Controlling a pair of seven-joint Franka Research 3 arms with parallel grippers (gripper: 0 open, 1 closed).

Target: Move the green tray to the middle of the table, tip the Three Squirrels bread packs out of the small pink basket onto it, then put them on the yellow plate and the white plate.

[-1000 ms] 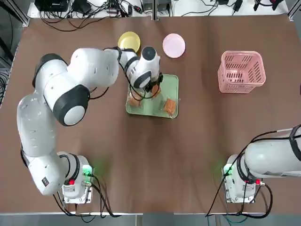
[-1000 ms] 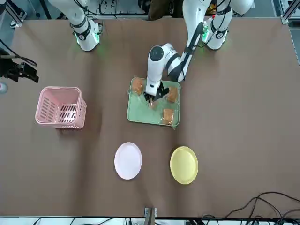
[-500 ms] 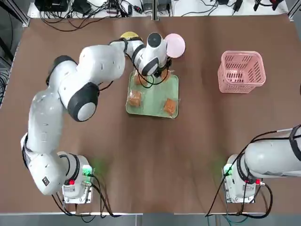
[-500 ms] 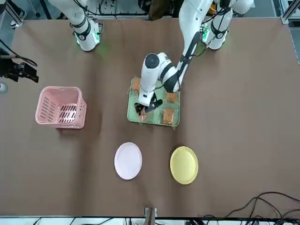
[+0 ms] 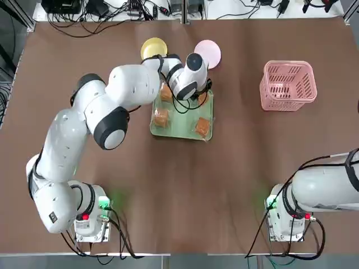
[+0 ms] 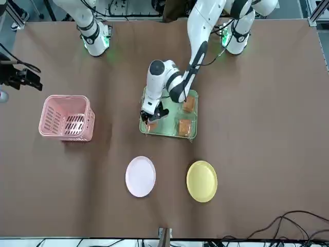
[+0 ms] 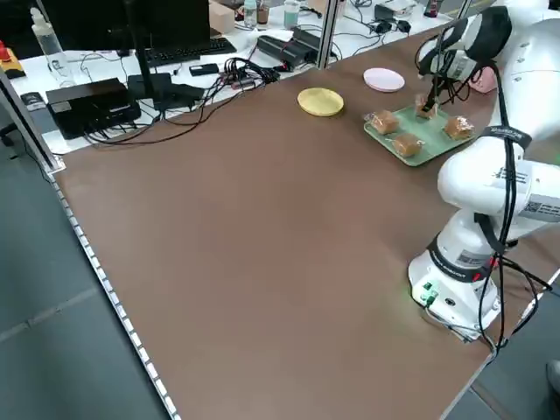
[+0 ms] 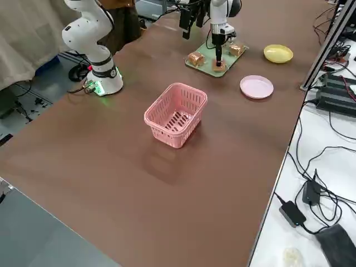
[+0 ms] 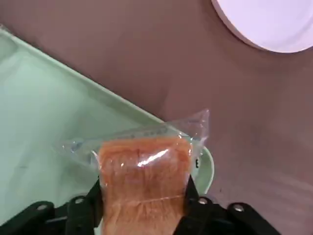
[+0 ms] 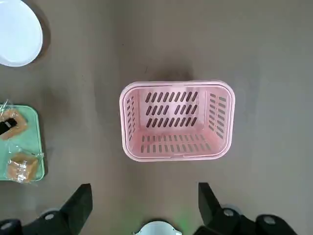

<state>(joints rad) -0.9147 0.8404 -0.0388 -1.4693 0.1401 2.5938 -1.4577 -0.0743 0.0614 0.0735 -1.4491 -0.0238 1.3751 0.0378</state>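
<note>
Four small clear plastic bread packs [image 5: 161,117], each showing a golden-brown oblong of bread, sit on or over the flat pale mint-green rectangular tray [image 5: 182,126] at the centre of the top view. We see the tray's rounded corners and low rim resting on the wide, matte dark brown counter [image 5: 185,185]. The left gripper [image 9: 142,215] points down over the tray's upper right corner, next to its rim, and its two dark fingers [image 9: 90,205] press the sides of one crinkled, glossy pack [image 9: 144,171]; the film flares past the bread at its sealed edge. The other three packs lie flat on the tray: one at the upper left, one at the left, one at the lower right in the top view.

Above the tray in that view lie the small round shiny yellow plate [image 5: 152,48] with a raised rim and, to its right, the small round flat white plate [image 5: 208,52] with a faint pink tint; we find both bare. At the right of the frame stands the pale pink plastic basket [image 5: 288,84], square, with slotted sides and a flared rim, upright and well apart from the tray.

The right gripper [image 10: 145,205] hangs above the basket with its fingers spread wide, holding nothing.
</note>
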